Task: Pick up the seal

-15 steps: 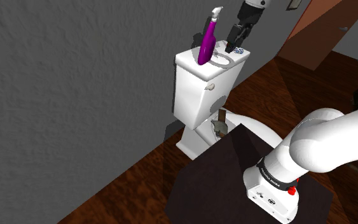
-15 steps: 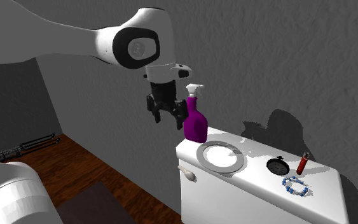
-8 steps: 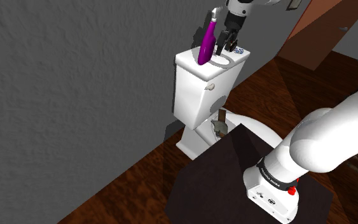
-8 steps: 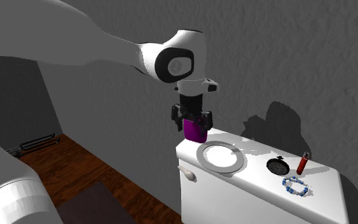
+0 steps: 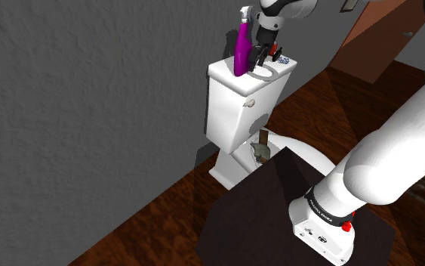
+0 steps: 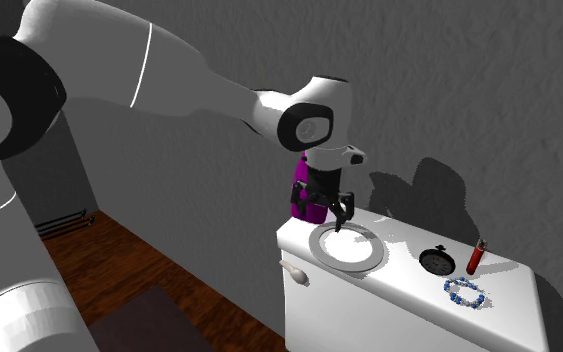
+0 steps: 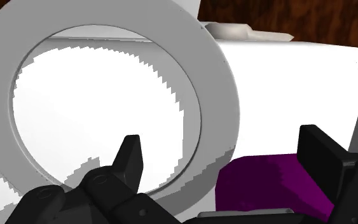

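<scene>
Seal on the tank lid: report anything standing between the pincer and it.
Nothing visible lies between them: the open pincer hangs just over the grey seal's rim. The purple bottle stands right beside that rim, near one finger, and might be brushed on the descent.

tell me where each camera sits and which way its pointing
Shoulder view: beside and behind the stand, looking down along the white arm to the toilet tank; the hand hangs over the grey ring.
Second exterior view: in front of the tank, facing the grey wall; arm and hand show above the ring, beside the purple bottle.
Wrist view: on the hand, looking down at the ring; both open fingers show.
Shared: every view has the ring and purple bottle.
</scene>
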### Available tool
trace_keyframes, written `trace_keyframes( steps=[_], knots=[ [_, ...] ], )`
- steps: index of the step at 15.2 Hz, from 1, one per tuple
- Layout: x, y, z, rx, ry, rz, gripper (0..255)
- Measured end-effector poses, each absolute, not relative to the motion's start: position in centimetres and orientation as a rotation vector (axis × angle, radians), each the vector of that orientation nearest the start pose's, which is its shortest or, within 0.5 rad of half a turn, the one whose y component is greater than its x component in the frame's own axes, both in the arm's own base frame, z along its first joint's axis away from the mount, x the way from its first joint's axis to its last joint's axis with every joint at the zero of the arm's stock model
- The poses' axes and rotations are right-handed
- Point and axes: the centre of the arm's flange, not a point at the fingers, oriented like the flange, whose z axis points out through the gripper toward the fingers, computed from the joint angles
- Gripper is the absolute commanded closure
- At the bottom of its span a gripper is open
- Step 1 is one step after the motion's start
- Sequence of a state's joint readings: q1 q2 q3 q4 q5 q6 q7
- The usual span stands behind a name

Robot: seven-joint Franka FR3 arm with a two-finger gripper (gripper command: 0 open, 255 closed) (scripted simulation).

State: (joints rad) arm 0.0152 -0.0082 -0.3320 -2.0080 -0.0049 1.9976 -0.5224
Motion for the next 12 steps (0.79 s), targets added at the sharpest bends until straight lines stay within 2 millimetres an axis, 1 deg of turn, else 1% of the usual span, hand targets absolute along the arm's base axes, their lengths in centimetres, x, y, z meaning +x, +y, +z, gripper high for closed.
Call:
trace_keyframes(
  steps=[4,5,12],
  knots=[
    [52.4,-17.3,43.8,-3.125,-0.326,0.006,0],
    [52.4,-17.3,43.6,-3.125,-0.326,0.005,255],
    [52.4,-17.2,43.9,-3.126,-0.33,-0.01,255]
  ],
)
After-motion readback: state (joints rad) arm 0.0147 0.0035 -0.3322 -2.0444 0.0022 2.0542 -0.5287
